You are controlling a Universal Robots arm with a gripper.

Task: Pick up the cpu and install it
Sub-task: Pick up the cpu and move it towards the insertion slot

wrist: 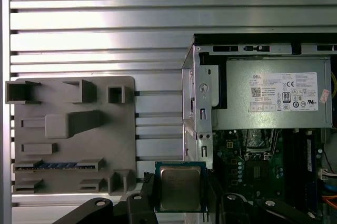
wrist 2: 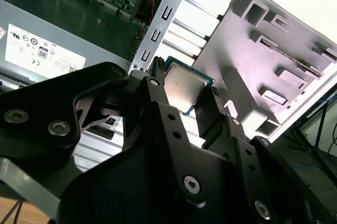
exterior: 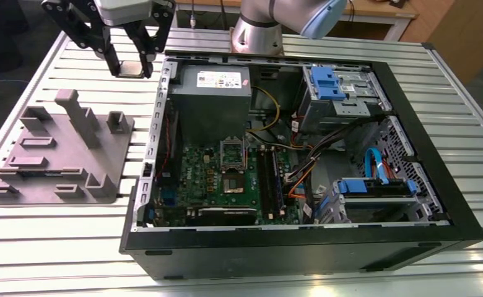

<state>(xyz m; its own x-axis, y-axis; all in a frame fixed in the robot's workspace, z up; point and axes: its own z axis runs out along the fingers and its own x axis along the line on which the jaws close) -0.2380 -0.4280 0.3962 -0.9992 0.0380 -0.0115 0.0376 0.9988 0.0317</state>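
The cpu (wrist: 180, 188) is seen as a small, thin square chip. A dull silvery-grey metal lid with rounded corners is framed by a narrow green board edge, as shown in both wrist views. It is clamped by two opposite edges between the black fingertips of the gripper (exterior: 132, 67). It is held clear of the slatted table (exterior: 60, 247), lid upward and roughly level. In the exterior view it is placed just outside the open computer case (exterior: 308, 247), on the exterior view's left of the case wall. It is near the corner housing the power supply (exterior: 212, 93) and apart from the grey fixture plate (exterior: 60, 161).
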